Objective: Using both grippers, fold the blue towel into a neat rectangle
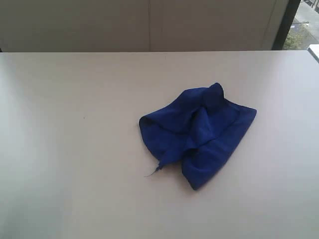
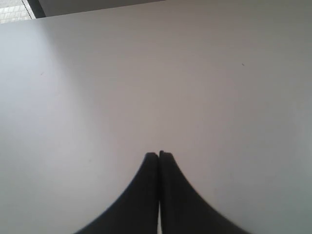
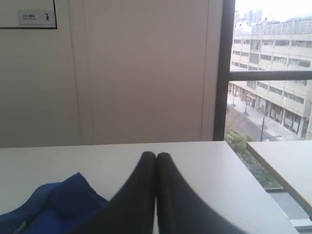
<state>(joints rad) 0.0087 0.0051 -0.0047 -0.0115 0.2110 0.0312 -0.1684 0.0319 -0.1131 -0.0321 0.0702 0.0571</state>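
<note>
Task item: blue towel [image 1: 199, 132], unfolded, crumpled in a loose heap w/ several ridges and overlapping flaps; one hump stands at its 12 o'clock edge.
Towel posn: lies on counter [image 1: 75, 149]; in ext. view approx. 4 o'clock from frame centre, well clear of counter edges.
Towel detail: loose thread [image 1: 152, 173] trails from pointed corner at towel's 7 o'clock and rests on counter surface.
L side: left tool [image 2: 159, 155] closed, black fingers pressed together tip to tip, gripping nothing. Tips sit over bare counter surface; towel not in this view.
R side: right tool [image 3: 156, 156] closed, fingers meeting along their visible length, gripping nothing. Part of towel shows in rt wrist view, near the fingers and partly behind one of them; contact cannot be confirmed.
Counter: pale, matt, plain; one small dark speck [image 1: 83, 118] at approx. 9 o'clock from frame centre in ext. view.
Background: pale wall [image 3: 136, 73] behind counter; window [image 3: 273, 97] w/ dark frame, buildings and street outside.
</note>
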